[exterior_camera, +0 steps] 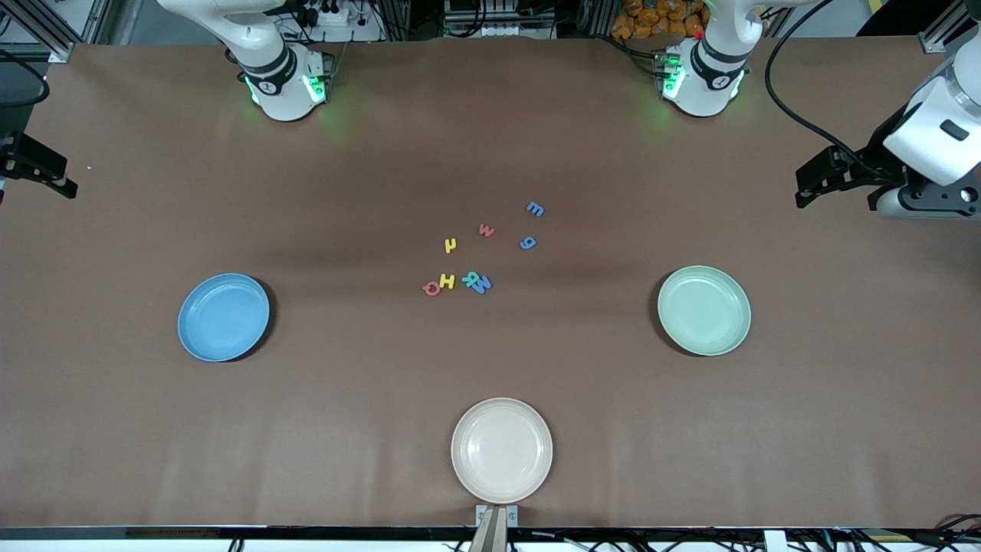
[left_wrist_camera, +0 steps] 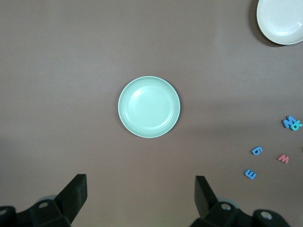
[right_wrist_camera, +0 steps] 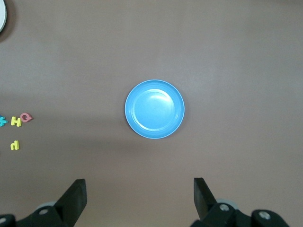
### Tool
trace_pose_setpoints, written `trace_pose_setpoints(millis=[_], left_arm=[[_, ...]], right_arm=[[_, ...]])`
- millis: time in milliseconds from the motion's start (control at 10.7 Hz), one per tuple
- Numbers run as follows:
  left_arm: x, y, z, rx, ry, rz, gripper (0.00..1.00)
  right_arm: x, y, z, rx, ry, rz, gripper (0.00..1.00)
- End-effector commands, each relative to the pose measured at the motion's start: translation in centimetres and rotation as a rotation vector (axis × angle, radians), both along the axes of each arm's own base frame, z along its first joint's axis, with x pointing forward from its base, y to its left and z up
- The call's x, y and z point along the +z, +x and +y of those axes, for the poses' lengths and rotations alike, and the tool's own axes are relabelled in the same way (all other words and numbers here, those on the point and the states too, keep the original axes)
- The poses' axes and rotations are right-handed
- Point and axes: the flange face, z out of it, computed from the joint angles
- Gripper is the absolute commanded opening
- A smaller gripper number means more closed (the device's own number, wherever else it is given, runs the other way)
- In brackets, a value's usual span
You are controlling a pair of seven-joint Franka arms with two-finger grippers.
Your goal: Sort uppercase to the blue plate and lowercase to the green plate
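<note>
**Eight letters clustered mid-surface, both hands high and empty**

The letters lay loose in the middle of the brown surface [exterior_camera: 322,429], none yet on a plate. The capitals formed a tight row nearest the front camera: red Q [exterior_camera: 431,288], yellow H [exterior_camera: 447,281], then the teal R-like letter [exterior_camera: 471,278] touching or overlapping the blue M/W-like letter [exterior_camera: 483,285]. Farther from the camera, the small letters were spread more loosely: yellow u/n [exterior_camera: 451,245], red w [exterior_camera: 487,230], blue g [exterior_camera: 528,243] and blue m [exterior_camera: 536,208].

The blue plate [exterior_camera: 223,317] sat toward the right arm's end of the surface, the green plate [exterior_camera: 704,310] toward the left arm's end, both empty and well apart from the cluster. A beige plate [exterior_camera: 501,449] sat nearest the camera.

The capitals' row ran roughly along the line between the two plates, with Q at the end closest to the blue plate. The right hand [right_wrist_camera: 139,201] hung over the blue plate with fingers spread wide and nothing between them; the left hand [left_wrist_camera: 141,201] hung likewise over the green plate, fingers apart and empty. Judging by position, Q and H lay from the right hand toward the surface's centre, and the right arm was probably the better placed for them; g and m lay closer to the left arm's end. The touching teal and blue capitals looked the hardest to pick singly.
</note>
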Motion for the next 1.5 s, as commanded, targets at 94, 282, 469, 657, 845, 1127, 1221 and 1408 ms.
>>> trace_pose_setpoints(millis=[94,282,469,657,845,1127,1221,1408], left_arm=[[0.1,-0.5,-0.4,0.007,0.024,-0.001,1.0],[-0.4,-0.2,-0.6,0.004,0.023,0.01,1.0],[-2.7,0.0,-3.2,-0.043,0.012,0.055,1.0],[-6.7,-0.4,-8.1,-0.128,0.002,0.107,1.0],[-10.3,-1.2,-13.6,-0.214,-0.006,0.131,1.0],[-17.3,-5.0,-20.5,-0.342,-0.015,0.109,1.0],[-19.6,-6.3,-22.6,-0.384,-0.03,0.09,1.0],[-24.3,-8.4,-26.8,-0.463,-0.068,0.083,1.0]], right_arm=[[0.5,-0.8,-0.2,0.004,-0.007,-0.002,1.0],[0.5,-0.8,-0.2,0.002,-0.007,-0.002,1.0],[0.0,-0.8,-0.1,0.003,-0.001,0.009,1.0],[-0.2,-0.8,-0.1,0.004,0.003,0.014,1.0],[-1.1,-0.6,0.0,0.008,0.005,0.032,1.0],[-4.2,0.3,1.1,0.022,0.041,0.08,1.0],[-5.4,0.9,1.5,0.028,0.05,0.098,1.0],[-7.4,2.2,3.4,0.058,0.045,0.122,1.0]])
